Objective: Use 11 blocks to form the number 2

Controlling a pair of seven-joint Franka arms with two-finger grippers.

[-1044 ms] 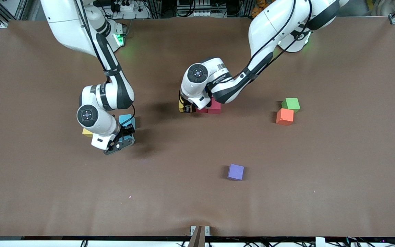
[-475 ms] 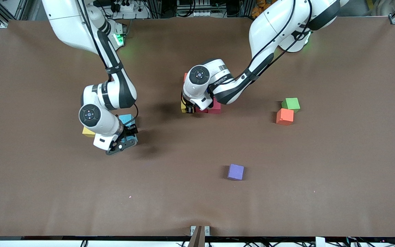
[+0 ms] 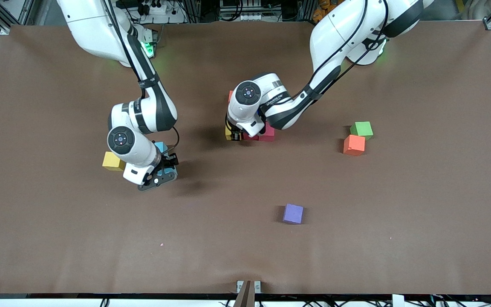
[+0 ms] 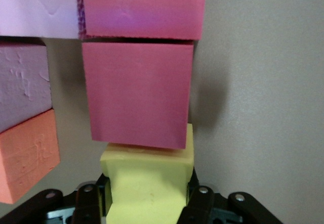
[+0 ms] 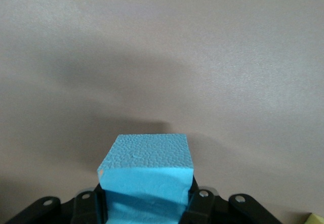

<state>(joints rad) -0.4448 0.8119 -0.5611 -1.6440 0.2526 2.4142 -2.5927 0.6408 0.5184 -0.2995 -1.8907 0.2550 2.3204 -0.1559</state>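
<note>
The left gripper (image 4: 149,204) was closed on a yellow block (image 4: 149,183), holding it at the table against the end of a dark pink block (image 4: 136,100) in the partly built number 2 (image 3: 260,133) near the middle of the table. In the left wrist view, more pink blocks (image 4: 144,9) and an orange block (image 4: 25,155) of the figure lay just beside them.

The right gripper (image 5: 147,204) was closed on a blue block (image 5: 147,166) and hung over bare table toward the right arm's end, beside a second yellow block (image 3: 111,161).

Loose pieces were well apart: a purple block (image 3: 293,213) nearer the front camera, and another orange block (image 3: 354,144) touching a green cube (image 3: 362,129) toward the left arm's end.

The blocks looked like light, soft foam with a grainy, grippy skin. They would likely dent under a hard squeeze and slide easily when nudged, so a gentle pinch across two opposite flat faces, centred, seemed best.
</note>
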